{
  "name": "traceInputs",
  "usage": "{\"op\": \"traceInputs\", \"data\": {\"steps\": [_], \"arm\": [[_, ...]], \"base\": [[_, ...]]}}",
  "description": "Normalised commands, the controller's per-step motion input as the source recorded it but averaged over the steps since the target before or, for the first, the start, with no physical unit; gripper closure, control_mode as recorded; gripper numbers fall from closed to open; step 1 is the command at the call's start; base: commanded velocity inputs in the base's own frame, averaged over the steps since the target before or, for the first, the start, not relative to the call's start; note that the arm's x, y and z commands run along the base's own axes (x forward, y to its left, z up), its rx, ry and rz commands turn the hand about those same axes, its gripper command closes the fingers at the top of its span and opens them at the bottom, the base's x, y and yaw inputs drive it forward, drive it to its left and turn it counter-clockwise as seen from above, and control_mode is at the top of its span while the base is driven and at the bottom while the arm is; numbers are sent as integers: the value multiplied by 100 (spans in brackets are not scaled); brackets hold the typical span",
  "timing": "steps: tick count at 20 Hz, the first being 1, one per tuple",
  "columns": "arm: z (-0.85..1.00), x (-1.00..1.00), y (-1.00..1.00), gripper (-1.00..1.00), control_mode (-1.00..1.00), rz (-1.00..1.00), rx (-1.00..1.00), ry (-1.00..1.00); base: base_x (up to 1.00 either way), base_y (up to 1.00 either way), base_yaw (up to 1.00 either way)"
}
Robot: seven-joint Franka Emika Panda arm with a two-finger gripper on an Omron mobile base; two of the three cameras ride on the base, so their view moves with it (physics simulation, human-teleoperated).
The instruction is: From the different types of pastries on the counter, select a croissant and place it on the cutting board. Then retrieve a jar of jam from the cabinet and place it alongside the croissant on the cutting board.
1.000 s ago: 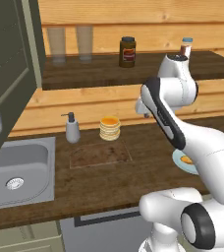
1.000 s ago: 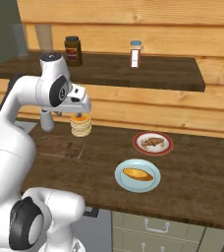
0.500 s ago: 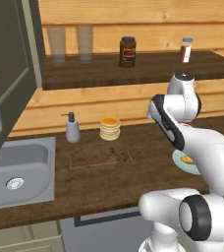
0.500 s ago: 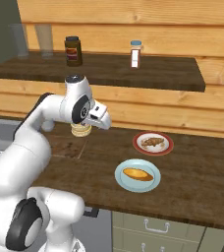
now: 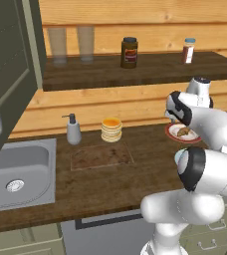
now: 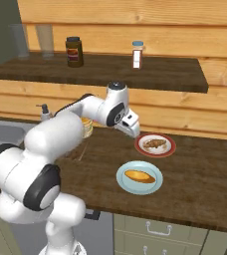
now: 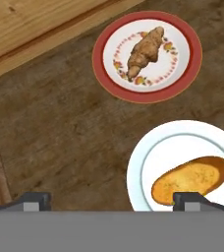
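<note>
The gripper [image 7: 112, 199] hangs open above the dark wooden tabletop [image 7: 60, 133], its two tips spread wide with nothing between them. In the hand view the croissant [image 7: 144, 52] lies on a red-rimmed plate [image 7: 190, 66] further from the gripper, and a longer golden pastry [image 7: 190, 179] sits on a pale blue plate [image 7: 148, 147] close to one tip. From the right base view the gripper [image 6: 131, 128] is up over the tabletop just left of the red-rimmed plate [image 6: 169, 150], with the pale blue plate [image 6: 123, 182] nearer the robot.

The cutting board [image 5: 100, 156] lies flat on the tabletop well to the left of both plates, bare (nothing rests on it). Just behind it stands a stack of pancakes [image 5: 111, 130], and a soap dispenser [image 5: 73, 129] stands to the left of that, beside the sink [image 5: 16, 169].

The jar of jam [image 5: 129, 52] stands upright on the shelf [image 5: 150, 69] above the tabletop. Further right on the same shelf is a small shaker [image 5: 187, 51], and to the left two clear glasses [image 5: 71, 44]. The cabinet door [image 5: 8, 64] stands open at far left.
</note>
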Motion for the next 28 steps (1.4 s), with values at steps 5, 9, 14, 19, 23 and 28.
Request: {"op": "traceInputs", "data": {"steps": [5, 9, 14, 19, 23, 28], "arm": [[-13, 53, -63, -100, -100, -5, 15, 2], [-53, 17, -70, -100, -100, -6, 11, 0], [-33, 1, -63, -100, -100, -12, 3, 2], [-25, 16, -37, -100, -100, -8, 0, 4], [-28, 52, -21, -100, -100, -5, 5, 0], [-21, 78, -19, -100, -100, -3, 12, 1]], "base": [[0, 0, 0], [0, 0, 0], [0, 0, 0], [0, 0, 0], [0, 0, 0], [0, 0, 0]]}}
